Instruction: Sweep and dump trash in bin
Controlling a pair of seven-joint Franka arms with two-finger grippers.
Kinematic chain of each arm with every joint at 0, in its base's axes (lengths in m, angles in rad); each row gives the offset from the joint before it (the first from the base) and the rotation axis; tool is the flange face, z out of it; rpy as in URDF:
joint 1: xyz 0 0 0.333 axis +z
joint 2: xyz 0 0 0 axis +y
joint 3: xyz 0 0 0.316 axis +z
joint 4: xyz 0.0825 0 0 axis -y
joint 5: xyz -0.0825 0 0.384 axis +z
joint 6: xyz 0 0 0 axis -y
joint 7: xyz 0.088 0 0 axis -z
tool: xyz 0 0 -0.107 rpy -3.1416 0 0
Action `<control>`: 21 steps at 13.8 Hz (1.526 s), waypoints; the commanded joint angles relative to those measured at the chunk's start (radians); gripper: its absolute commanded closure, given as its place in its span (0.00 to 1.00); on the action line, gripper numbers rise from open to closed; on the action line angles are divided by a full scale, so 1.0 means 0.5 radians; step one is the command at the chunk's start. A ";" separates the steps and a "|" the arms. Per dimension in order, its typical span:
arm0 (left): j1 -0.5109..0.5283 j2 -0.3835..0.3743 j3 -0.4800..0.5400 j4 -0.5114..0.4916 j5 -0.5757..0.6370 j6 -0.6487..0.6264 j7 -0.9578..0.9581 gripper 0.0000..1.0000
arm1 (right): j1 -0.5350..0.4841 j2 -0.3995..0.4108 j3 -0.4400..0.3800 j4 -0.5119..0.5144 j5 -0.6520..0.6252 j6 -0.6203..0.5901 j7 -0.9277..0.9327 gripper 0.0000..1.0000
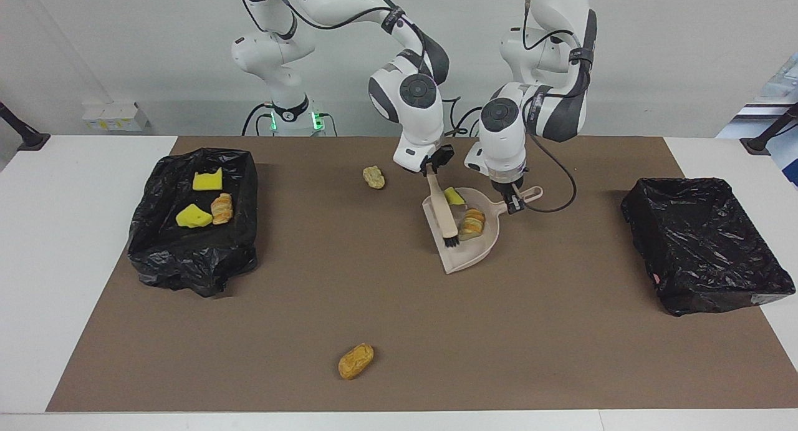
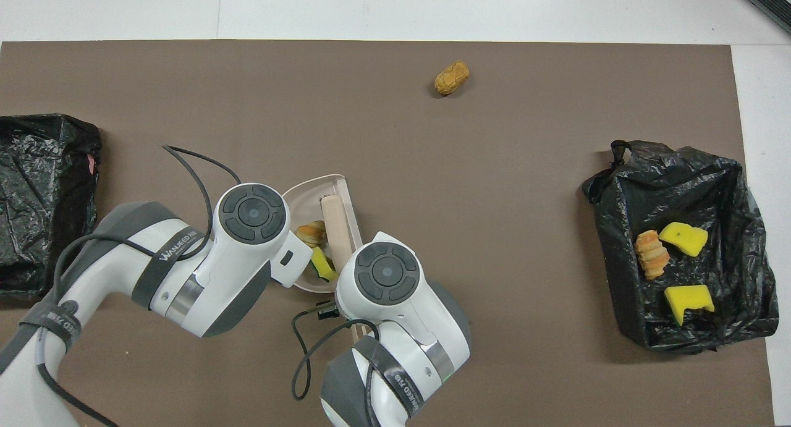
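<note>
Two scraps, a yellow sponge piece and a bread-like lump, are already gathered in the beige dustpan, just below the right gripper, which is clamped on the brush handle. The dustpan handle is gripped by the left gripper. Three pieces are already lying in the bin at the right arm's end. Two lumps are left on the mat: one beside the right gripper, one well apart. Dumping is not yet done

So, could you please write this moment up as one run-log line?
right end effector: shut on brush, bristles in dustpan | left end effector: shut on dustpan handle | pan: two trash pieces
</note>
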 commanded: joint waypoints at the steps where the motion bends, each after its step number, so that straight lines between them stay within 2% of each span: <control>1: -0.024 -0.054 0.006 -0.086 0.004 0.066 0.038 1.00 | -0.045 -0.199 0.003 -0.038 0.032 -0.261 0.192 1.00; 3: -0.024 -0.054 0.006 -0.089 0.004 0.066 0.038 1.00 | -0.017 -0.263 0.006 -0.093 -0.014 -0.339 0.495 1.00; 7: -0.024 -0.054 0.006 -0.089 0.004 0.057 0.041 1.00 | -0.014 -0.453 0.015 -0.399 -0.008 -0.336 1.133 1.00; 11: -0.027 -0.057 0.006 -0.089 0.004 0.051 0.047 1.00 | 0.102 -0.708 0.018 -0.746 0.016 -0.333 1.729 1.00; 13: -0.027 -0.054 0.006 -0.089 0.004 0.039 0.047 1.00 | 0.143 -0.837 0.018 -0.942 0.071 -0.260 1.773 1.00; 15: -0.024 -0.057 0.006 -0.092 0.004 0.036 0.047 1.00 | 0.210 -1.017 0.018 -1.236 0.179 0.012 1.743 1.00; 16: -0.024 -0.057 0.006 -0.089 0.004 0.036 0.050 1.00 | 0.216 -1.003 0.018 -1.271 0.185 0.114 1.727 1.00; 18: -0.027 -0.057 0.006 -0.089 0.004 0.033 0.050 1.00 | 0.216 -0.859 0.018 -1.259 0.216 0.329 1.709 1.00; 19: -0.024 -0.057 0.006 -0.089 0.004 0.033 0.050 1.00 | 0.225 -0.761 0.018 -1.235 0.216 0.448 1.657 1.00; 21: -0.024 -0.057 0.006 -0.089 0.004 0.030 0.050 1.00 | 0.213 -0.504 0.012 -1.051 0.213 0.572 1.580 1.00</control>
